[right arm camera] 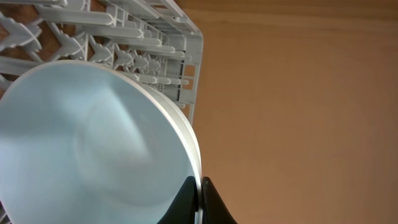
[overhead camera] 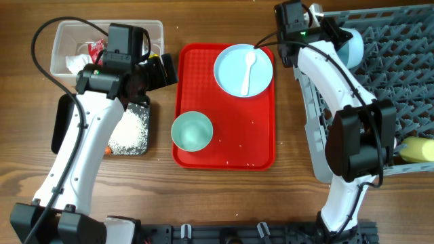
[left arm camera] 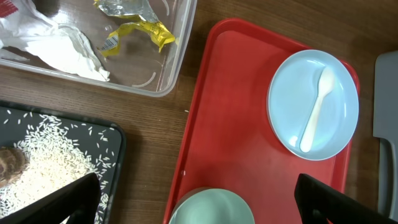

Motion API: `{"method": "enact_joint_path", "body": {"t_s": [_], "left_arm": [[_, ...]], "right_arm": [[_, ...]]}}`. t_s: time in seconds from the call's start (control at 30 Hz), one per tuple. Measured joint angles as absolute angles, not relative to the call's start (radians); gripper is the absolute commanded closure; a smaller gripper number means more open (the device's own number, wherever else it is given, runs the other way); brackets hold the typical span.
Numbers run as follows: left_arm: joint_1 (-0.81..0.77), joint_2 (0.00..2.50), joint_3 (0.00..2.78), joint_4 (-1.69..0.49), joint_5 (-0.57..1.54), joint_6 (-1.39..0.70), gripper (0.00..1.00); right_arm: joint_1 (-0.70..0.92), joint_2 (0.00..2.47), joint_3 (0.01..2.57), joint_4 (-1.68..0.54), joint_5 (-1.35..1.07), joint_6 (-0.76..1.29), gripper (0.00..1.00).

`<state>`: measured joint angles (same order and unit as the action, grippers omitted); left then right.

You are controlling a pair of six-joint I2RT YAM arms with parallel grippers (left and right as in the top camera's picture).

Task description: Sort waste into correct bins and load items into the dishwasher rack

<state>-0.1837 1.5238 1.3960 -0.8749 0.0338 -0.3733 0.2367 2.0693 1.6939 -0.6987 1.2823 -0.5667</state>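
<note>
My right gripper (right arm camera: pixel 197 194) is shut on the rim of a light blue bowl (right arm camera: pixel 93 143) and holds it over the far-left corner of the grey dishwasher rack (overhead camera: pixel 400 74); the bowl also shows in the overhead view (overhead camera: pixel 354 47). My left gripper (left arm camera: pixel 199 208) is open and empty above the red tray's left edge, beyond the second light blue bowl (left arm camera: pixel 211 210). The light blue plate (left arm camera: pixel 313 102) carries the white spoon (left arm camera: pixel 316 112). The clear tub (left arm camera: pixel 177 56) holds the white napkin (left arm camera: pixel 59 50) and a yellow wrapper (left arm camera: pixel 134 28). The black tray (left arm camera: pixel 115 149) holds rice (left arm camera: pixel 43 171) and a brown lump (left arm camera: pixel 9 165). The pink cup is out of view.
The flat red serving tray (overhead camera: pixel 227 152) lies in the middle between the bins and the rack. A yellow cup (overhead camera: pixel 417 149) lies at the rack's right side. An orange bit (overhead camera: pixel 108 150) shows at the black tray's near corner, beside my left arm.
</note>
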Motion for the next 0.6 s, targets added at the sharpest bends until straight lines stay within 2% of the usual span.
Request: {"method": "enact_joint_path", "body": {"t_s": [0.17, 0.2, 0.23, 0.27, 0.43, 0.6], "left_arm": [[-0.184, 1.524, 1.396, -0.875, 0.034, -0.373, 0.0], [-0.184, 1.524, 1.396, -0.875, 0.034, -0.373, 0.0], [-0.184, 1.524, 1.396, -0.875, 0.034, -0.373, 0.0], [-0.184, 1.524, 1.396, -0.875, 0.034, -0.373, 0.0], [-0.184, 1.524, 1.396, -0.875, 0.034, -0.373, 0.0], [-0.184, 1.524, 1.396, -0.875, 0.034, -0.373, 0.0]], "right_arm": [[0.237, 2.07, 1.694, -0.775, 1.23, -0.523, 0.96], [0.237, 2.07, 1.694, -0.783, 1.23, -0.512, 0.92], [0.237, 2.07, 1.694, -0.789, 1.231, -0.501, 0.8], [0.237, 2.07, 1.694, -0.801, 1.216, -0.49, 0.55], [0.271, 2.072, 1.693, -0.827, 1.137, -0.472, 0.24], [0.354, 2.072, 1.693, -0.828, 1.066, -0.437, 0.09]]}}
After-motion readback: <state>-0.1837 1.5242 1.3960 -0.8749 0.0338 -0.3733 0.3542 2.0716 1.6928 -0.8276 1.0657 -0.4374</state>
